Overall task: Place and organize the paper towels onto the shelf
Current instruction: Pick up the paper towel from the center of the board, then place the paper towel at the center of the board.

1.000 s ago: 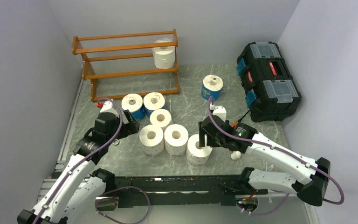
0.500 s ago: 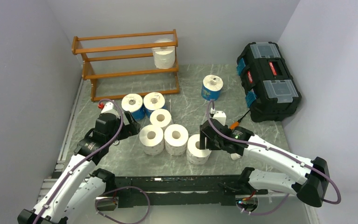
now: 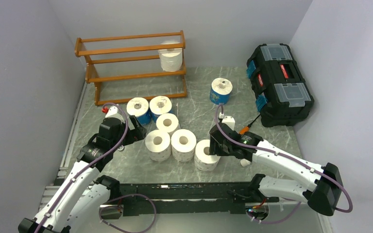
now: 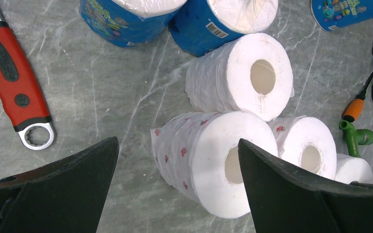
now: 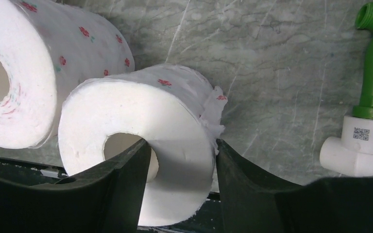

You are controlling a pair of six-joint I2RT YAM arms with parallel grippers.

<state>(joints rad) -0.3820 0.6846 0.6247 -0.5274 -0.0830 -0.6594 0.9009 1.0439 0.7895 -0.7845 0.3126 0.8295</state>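
The left fingers are staying wide apart, with nothing between them. The right fingers are closing from a wider gap and are now pinching the nearest roll by its wall, one finger inside the core. I think lifting toward the shelf is coming next.

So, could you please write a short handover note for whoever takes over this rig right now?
Left gripper: open, empty, beside the left white roll.
Right gripper: fingers astride the wall of the nearest roll, one in its core, one outside. A firm grip is uncertain.
Done: one roll stands at the right end of the shelf, under the top tier.
Left: seven rolls on the table, four plain white and three blue-wrapped rolls.
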